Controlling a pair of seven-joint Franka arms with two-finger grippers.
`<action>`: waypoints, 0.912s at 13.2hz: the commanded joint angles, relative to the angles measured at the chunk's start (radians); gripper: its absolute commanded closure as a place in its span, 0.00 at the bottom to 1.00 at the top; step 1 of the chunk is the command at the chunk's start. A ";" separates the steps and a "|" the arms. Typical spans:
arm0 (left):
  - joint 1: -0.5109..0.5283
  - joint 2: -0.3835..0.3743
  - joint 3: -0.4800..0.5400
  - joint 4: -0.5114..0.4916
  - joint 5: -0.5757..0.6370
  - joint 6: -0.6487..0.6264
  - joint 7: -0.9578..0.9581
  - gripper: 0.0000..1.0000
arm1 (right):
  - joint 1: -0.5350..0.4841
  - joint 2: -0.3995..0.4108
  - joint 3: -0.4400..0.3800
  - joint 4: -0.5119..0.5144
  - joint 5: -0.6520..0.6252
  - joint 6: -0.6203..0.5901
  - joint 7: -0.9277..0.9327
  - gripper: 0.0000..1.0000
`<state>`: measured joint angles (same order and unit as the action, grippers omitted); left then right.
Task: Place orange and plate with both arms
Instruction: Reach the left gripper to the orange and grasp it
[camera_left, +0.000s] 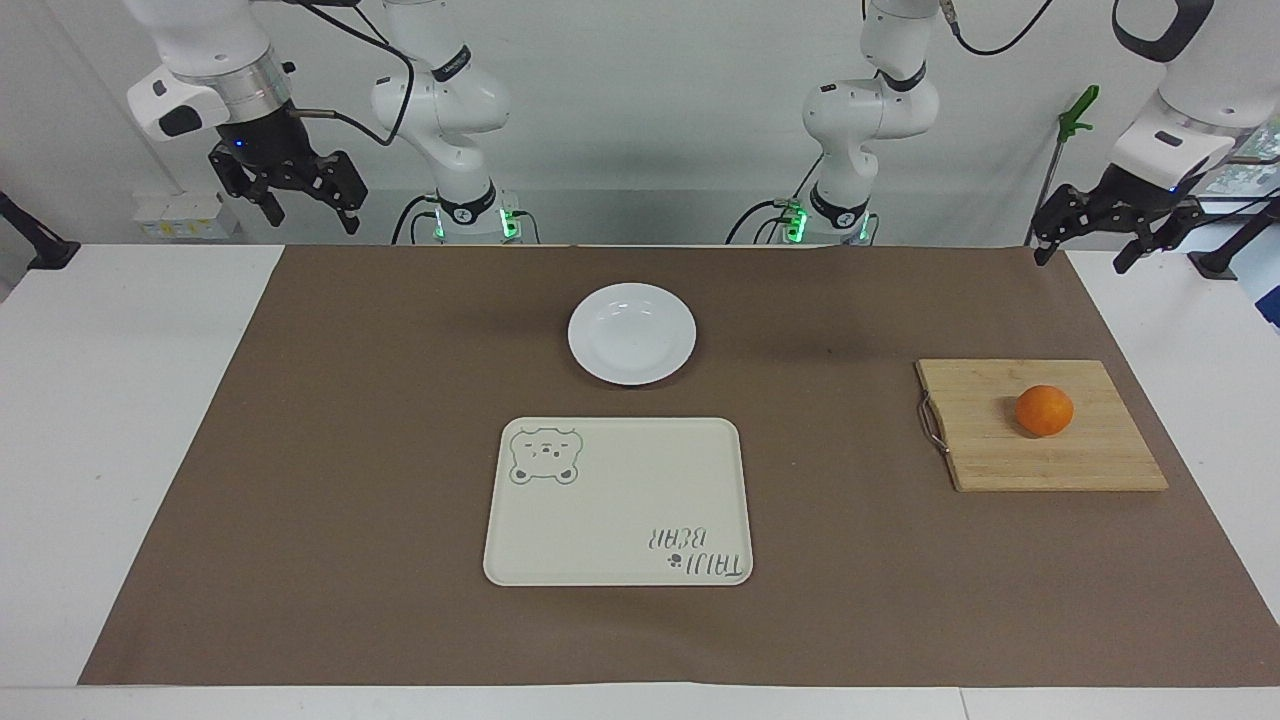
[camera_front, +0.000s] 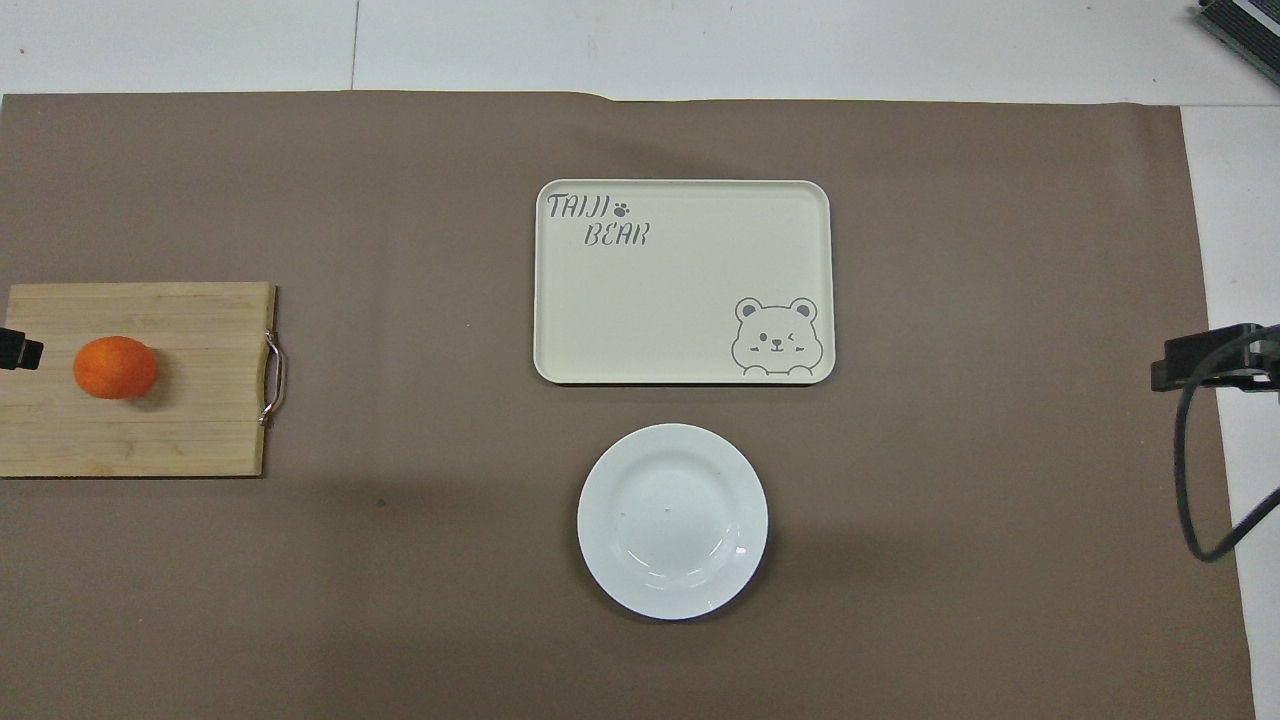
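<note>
The orange (camera_left: 1044, 410) (camera_front: 115, 367) rests on a wooden cutting board (camera_left: 1040, 460) (camera_front: 200, 430) toward the left arm's end of the table. The white plate (camera_left: 631, 333) (camera_front: 672, 520) lies on the brown mat midway between the two arms' bases, with nothing on it. My left gripper (camera_left: 1080, 258) hangs open and empty in the air at the left arm's end, well above the board and touching nothing. High over the right arm's end of the table, my right gripper (camera_left: 310, 218) waits open and empty.
A cream rectangular tray (camera_left: 618, 500) (camera_front: 683, 280) with a bear drawing lies bare, farther from the robots than the plate. The board has a metal handle (camera_left: 932, 422) on the side toward the tray. A brown mat (camera_left: 350, 450) covers most of the table.
</note>
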<state>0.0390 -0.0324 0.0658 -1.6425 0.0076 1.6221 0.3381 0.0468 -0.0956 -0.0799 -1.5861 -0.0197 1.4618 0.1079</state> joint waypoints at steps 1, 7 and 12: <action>0.044 -0.017 -0.009 -0.162 -0.020 0.161 0.058 0.00 | -0.001 -0.006 -0.004 -0.006 0.015 0.011 -0.014 0.00; 0.119 0.166 -0.009 -0.223 -0.024 0.369 0.167 0.00 | -0.001 -0.006 -0.004 -0.006 0.015 0.011 -0.014 0.00; 0.170 0.281 -0.009 -0.250 -0.024 0.496 0.217 0.00 | -0.001 -0.006 -0.004 -0.006 0.015 0.011 -0.014 0.00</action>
<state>0.1856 0.2403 0.0660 -1.8691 -0.0009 2.0713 0.5254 0.0467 -0.0956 -0.0799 -1.5861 -0.0197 1.4618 0.1079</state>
